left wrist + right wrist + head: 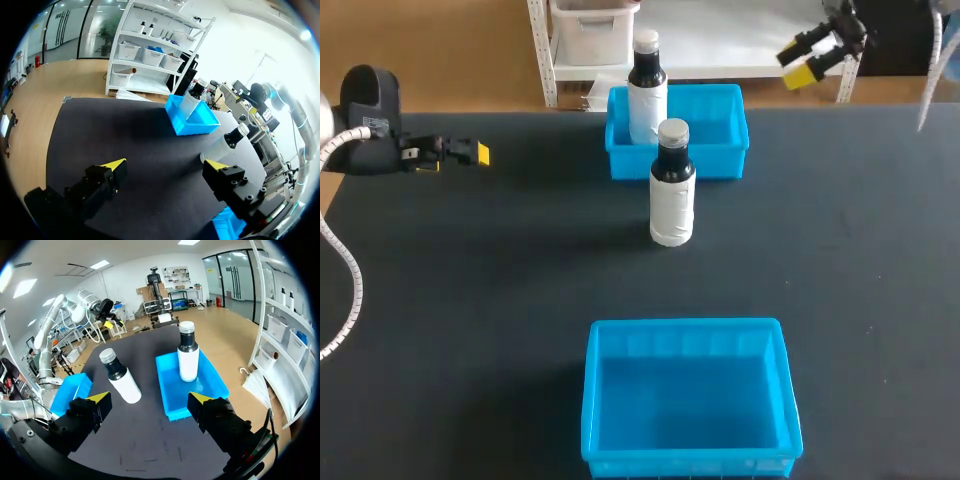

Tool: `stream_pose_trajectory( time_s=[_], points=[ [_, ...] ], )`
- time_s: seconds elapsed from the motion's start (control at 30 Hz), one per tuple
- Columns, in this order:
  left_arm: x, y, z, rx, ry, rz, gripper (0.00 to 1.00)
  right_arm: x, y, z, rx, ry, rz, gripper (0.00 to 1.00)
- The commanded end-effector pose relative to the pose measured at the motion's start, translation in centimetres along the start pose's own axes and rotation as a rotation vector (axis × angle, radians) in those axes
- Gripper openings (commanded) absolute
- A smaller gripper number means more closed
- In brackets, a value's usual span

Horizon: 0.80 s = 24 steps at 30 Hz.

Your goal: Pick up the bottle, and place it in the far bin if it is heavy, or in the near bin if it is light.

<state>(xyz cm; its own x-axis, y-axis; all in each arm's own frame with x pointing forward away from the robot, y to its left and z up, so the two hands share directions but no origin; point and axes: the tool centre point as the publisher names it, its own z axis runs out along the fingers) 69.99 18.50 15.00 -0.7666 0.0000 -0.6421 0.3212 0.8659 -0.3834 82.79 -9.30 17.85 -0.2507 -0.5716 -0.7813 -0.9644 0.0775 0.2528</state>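
Where bottle [671, 185] stands on table [470, 300], white label [671, 212].

A robotics lab: left gripper [478, 153] at the left edge, right gripper [796, 63] upper right, over a black worktable [470, 300].

In the head view the picture's edge cuts off the left arm [365, 100] past its wrist, and the front wall of the far bin [720, 162] hides the base of the rear bottle [646, 100] inside it. In the left wrist view a finger [235, 182] of the left gripper [165, 164] hides all but a corner of the near bin and part of the bottle on the table [223, 145]. In the right wrist view a finger [82, 417] of the right gripper [150, 398] covers part of the near bin.
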Motion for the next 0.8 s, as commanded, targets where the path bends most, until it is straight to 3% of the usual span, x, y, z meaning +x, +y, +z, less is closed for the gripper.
stream_pose_trajectory(
  time_s=[0.03, 0.37, 0.8],
  points=[
    [0.0, 0.0, 0.0, 0.000, 0.000, 0.000, 1.00, 1.1, 5.9, -0.5, 0.227, -0.008, -0.023, 1.00],
    [0.0, 0.0, 0.0, 0.000, 0.000, 0.000, 1.00, 3.2, 9.8, 1.3, 0.286, -0.002, -0.048, 1.00],
    [0.0, 0.0, 0.0, 0.000, 0.000, 0.000, 1.00, 1.9, 10.2, 7.4, 0.313, 0.069, -0.116, 1.00]
  ],
)
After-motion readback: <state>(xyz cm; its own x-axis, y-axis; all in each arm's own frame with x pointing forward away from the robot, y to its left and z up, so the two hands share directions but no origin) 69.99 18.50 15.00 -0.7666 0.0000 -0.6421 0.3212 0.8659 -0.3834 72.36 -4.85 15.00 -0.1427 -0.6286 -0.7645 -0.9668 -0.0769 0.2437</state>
